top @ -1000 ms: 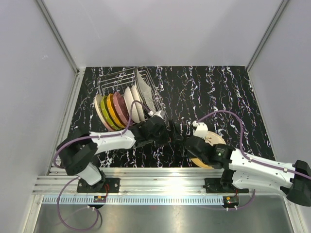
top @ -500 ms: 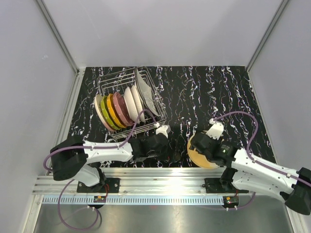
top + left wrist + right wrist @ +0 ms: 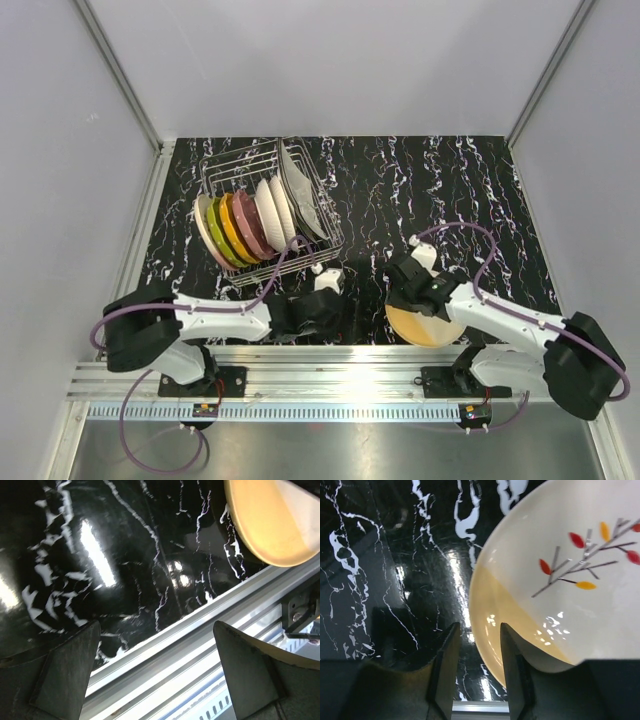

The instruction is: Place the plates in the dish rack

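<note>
The wire dish rack (image 3: pixel 318 228) stands at the back left and holds several upright plates (image 3: pixel 248 224): cream, lime-green, orange, pink and white. One more plate (image 3: pixel 432 328), yellow and cream with a leaf twig, lies flat near the front edge and also shows in the right wrist view (image 3: pixel 555 580). My right gripper (image 3: pixel 403 298) (image 3: pixel 479 627) straddles this plate's left rim, one finger (image 3: pixel 517 665) over the plate and the other outside, with a gap still showing. My left gripper (image 3: pixel 325 312) (image 3: pixel 156 630) hangs wide open and empty over the table's front edge.
An aluminium rail (image 3: pixel 200 645) runs along the table's near edge, just under my left gripper. Grey walls close in the black marbled table (image 3: pixel 450 190) on three sides. The loose plate's rim (image 3: pixel 270 525) shows at the upper right of the left wrist view.
My left gripper has drawn back from beside the rack to the front edge. My right gripper has shifted onto the loose plate's left rim and its jaws have narrowed.
</note>
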You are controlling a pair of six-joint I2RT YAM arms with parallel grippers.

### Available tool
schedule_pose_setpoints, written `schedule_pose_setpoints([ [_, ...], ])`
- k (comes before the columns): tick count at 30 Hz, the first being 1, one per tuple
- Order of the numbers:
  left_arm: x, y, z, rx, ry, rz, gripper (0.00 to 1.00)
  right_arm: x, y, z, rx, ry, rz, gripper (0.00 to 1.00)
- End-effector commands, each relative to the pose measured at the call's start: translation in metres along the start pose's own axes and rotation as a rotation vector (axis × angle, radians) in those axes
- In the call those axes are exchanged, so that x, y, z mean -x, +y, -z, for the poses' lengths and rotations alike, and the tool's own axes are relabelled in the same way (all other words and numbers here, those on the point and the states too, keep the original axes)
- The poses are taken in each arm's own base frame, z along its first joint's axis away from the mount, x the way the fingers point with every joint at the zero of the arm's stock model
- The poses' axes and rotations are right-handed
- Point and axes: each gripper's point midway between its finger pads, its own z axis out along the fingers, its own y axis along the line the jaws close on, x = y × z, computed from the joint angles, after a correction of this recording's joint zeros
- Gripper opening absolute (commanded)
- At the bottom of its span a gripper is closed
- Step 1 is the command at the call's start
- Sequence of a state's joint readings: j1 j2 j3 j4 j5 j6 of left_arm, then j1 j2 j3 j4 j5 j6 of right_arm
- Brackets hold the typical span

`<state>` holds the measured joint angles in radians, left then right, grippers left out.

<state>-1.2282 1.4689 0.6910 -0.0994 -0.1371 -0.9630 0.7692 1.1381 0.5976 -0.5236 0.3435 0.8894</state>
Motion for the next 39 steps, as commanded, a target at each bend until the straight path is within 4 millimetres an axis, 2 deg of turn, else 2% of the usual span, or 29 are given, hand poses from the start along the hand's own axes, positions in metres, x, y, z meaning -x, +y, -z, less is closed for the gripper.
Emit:
schedule_pose_setpoints([
  [1,0.001,0.017,0.010,0.023,-0.059,0.040,0.99,-0.008,0.028,-0.010,0.110,0.058,-0.008,0.46],
  [3,-0.001,0.025,0.016,0.024,-0.071,0.052,0.99,-0.012,0.036,-0.014,0.130,0.079,-0.008,0.49],
  [8,0.000,0.030,0.028,0.019,-0.095,0.072,0.99,-0.030,0.052,-0.023,0.152,0.146,0.053,0.48],
  [12,0.007,0.027,0.042,-0.016,-0.132,0.078,0.99,-0.044,0.086,-0.017,0.234,0.163,0.143,0.48],
  [16,0.013,0.035,0.057,0.003,-0.175,0.098,0.99,-0.073,0.111,-0.013,0.283,0.212,0.270,0.50],
  [17,0.016,0.044,0.060,0.029,-0.204,0.110,0.99,-0.079,0.114,-0.012,0.284,0.219,0.289,0.51],
  [21,0.024,0.050,0.085,-0.017,-0.285,0.157,0.99,-0.098,0.113,-0.013,0.286,0.260,0.338,0.52],
  [24,0.029,0.054,0.096,-0.033,-0.325,0.166,0.99,-0.102,0.116,-0.006,0.326,0.265,0.347,0.54],
  [27,0.028,0.059,0.099,-0.011,-0.325,0.153,0.99,-0.095,0.125,0.014,0.399,0.232,0.377,0.65],
  [28,0.028,0.060,0.098,-0.004,-0.325,0.150,0.99,-0.085,0.129,0.024,0.417,0.195,0.378,0.68],
  [29,0.028,0.061,0.098,0.002,-0.323,0.146,0.99,-0.085,0.123,0.029,0.398,0.191,0.401,0.71],
  [31,0.028,0.061,0.097,0.011,-0.322,0.143,0.99,-0.067,0.123,0.040,0.380,0.114,0.409,0.71],
  [32,0.029,0.061,0.097,0.012,-0.321,0.141,0.99,-0.069,0.112,0.044,0.331,0.114,0.440,0.70],
  [33,0.029,0.061,0.096,0.018,-0.321,0.138,0.99,-0.064,0.112,0.051,0.306,0.095,0.436,0.69],
  [34,0.031,0.059,0.097,0.016,-0.326,0.140,0.99,-0.055,0.103,0.050,0.239,0.040,0.440,0.68],
  [35,0.033,0.059,0.096,0.021,-0.332,0.139,0.99,-0.060,0.095,0.057,0.190,0.044,0.471,0.68],
  [36,0.033,0.060,0.097,0.025,-0.334,0.134,0.99,-0.055,0.090,0.058,0.148,0.002,0.480,0.67],
  [38,0.038,0.061,0.099,0.037,-0.353,0.138,0.99,-0.068,0.080,0.064,0.079,0.007,0.536,0.66],
  [39,0.040,0.062,0.101,0.043,-0.361,0.140,0.99,-0.067,0.077,0.065,0.044,-0.019,0.549,0.66],
])
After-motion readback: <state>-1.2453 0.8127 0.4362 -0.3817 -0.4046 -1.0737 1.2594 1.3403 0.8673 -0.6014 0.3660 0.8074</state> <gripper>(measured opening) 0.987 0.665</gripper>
